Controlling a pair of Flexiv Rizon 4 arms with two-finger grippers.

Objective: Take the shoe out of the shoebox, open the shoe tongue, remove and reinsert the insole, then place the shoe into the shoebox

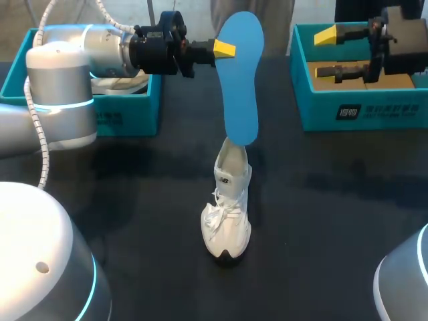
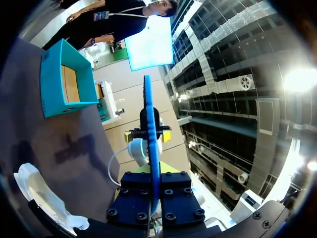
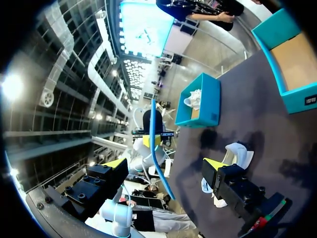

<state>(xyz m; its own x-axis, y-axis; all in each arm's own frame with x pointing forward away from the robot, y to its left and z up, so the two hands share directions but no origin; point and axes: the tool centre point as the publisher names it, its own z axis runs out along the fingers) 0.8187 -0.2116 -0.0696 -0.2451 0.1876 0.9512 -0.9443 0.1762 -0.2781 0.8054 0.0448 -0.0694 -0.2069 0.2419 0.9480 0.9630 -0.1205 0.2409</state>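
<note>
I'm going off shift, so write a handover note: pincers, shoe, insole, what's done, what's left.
Left pincer: shut on the insole, held flat in the air, clear of the shoe.
Right pincer: open, empty, near the right box.
Done: shoe out on the table; insole out.
To do: reinsert insole, put shoe in a box.

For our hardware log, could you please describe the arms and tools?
The left arm and right arm are rounded silver-grey with glowing cyan rings; a white coiled cable follows the left. The black left tool and right tool have yellow-tipped fingers.
</note>
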